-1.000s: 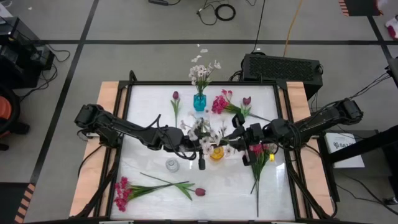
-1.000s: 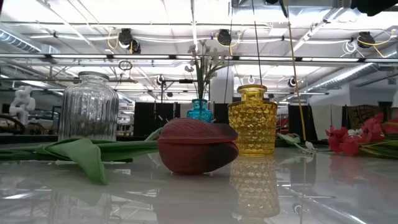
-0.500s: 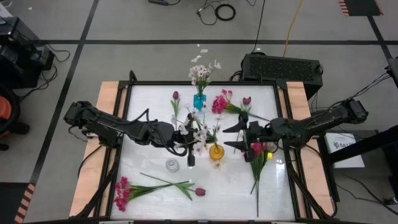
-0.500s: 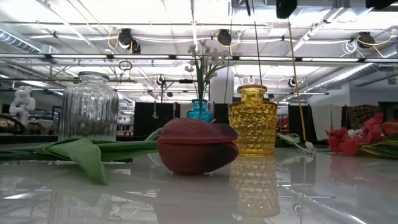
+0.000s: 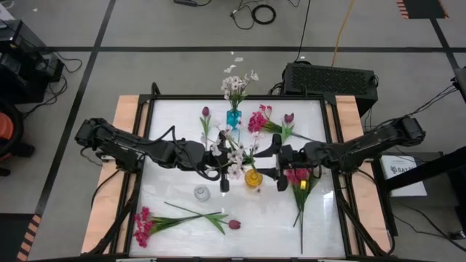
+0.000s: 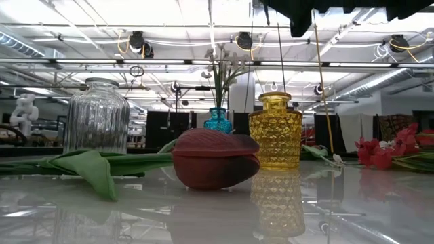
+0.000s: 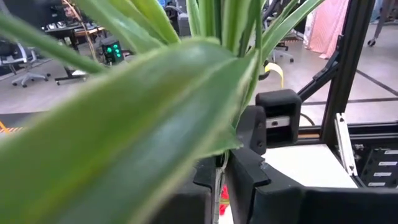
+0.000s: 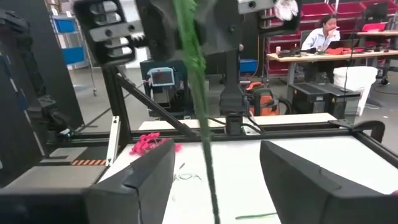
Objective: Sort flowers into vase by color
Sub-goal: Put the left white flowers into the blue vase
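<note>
My left gripper [image 5: 223, 173] is shut on a spray of small white-pink blossoms [image 5: 233, 151], held above the table near the yellow vase [image 5: 253, 177]. Its green stem [image 8: 203, 124] hangs down between the open fingers of my right gripper [image 5: 277, 165], which do not touch it. In the left wrist view, leaves [image 7: 143, 118] fill the picture and my right gripper [image 7: 267, 118] shows behind them. A blue vase [image 5: 233, 119] holds white flowers. A clear vase [image 5: 201, 193] stands upright. Magenta blooms [image 5: 143, 226] and maroon tulips [image 5: 234, 224] lie on the table. My left gripper pinches the spray's green stem [image 8: 186, 28] between its two fingers, below the leaves. The spray is lifted clear, blossoms up, and the bare stem hangs slanting below the fingers. The stem shows between the fingertips in the left wrist view.
More flowers lie near the far edge: a magenta cluster [image 5: 256, 121], a maroon tulip [image 5: 289, 118], and another tulip [image 5: 205, 112] left of the blue vase. A magenta flower [image 5: 300, 175] lies under my right arm. A person sits at a desk [image 8: 326, 28] beyond the table.
My left gripper has carried the white spray a little toward the table's left edge, and its blossoms now bunch closer together. My right gripper has come toward the left, its open fingers now on either side of the hanging stem.
</note>
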Controlling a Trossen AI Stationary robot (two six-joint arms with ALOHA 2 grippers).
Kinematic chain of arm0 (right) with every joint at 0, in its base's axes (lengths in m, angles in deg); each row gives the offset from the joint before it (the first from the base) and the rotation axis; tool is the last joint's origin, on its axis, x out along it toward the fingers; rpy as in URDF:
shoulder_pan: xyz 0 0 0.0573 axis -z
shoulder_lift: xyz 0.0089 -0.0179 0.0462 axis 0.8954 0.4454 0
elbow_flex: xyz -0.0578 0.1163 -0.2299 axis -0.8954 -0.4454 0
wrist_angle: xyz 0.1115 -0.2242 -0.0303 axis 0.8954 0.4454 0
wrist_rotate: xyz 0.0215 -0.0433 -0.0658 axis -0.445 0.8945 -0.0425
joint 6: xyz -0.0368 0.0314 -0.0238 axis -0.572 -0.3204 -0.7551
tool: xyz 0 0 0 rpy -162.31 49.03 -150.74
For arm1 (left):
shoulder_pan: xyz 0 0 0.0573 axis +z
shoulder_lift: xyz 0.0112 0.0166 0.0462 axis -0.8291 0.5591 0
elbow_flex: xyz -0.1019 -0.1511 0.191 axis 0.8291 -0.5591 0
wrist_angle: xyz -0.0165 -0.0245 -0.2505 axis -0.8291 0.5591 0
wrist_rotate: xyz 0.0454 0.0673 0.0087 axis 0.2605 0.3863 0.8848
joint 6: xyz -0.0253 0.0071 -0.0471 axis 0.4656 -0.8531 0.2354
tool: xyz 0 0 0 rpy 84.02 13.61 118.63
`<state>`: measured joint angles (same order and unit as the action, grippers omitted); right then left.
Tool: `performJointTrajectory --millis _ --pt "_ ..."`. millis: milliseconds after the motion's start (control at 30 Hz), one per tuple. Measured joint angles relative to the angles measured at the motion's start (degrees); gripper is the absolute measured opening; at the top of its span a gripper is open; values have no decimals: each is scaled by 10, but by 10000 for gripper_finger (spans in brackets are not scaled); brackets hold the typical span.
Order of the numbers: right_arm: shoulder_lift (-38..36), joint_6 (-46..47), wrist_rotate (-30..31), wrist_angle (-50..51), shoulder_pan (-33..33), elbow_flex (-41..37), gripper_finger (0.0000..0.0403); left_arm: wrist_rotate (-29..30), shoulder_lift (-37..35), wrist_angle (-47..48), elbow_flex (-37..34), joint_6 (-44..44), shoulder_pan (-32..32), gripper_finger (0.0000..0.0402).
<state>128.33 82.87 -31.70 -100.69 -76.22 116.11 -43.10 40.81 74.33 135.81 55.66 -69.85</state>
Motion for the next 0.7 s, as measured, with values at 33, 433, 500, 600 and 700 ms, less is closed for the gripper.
performJointTrajectory --millis 33,433,500,600,700 --pt "2 0 0 -3 0 0 218 0 0 0 0 -1 0 23" --pt "37 14 -1 -22 17 10 135 7 0 -4 0 -13 0 25" --pt "38 14 -1 -21 18 11 102 14 0 -4 0 -14 0 26" --pt "38 10 -1 -18 18 12 40 26 0 2 0 -15 0 26" --pt "38 4 -4 -16 18 12 11 36 0 4 0 -14 1 26"
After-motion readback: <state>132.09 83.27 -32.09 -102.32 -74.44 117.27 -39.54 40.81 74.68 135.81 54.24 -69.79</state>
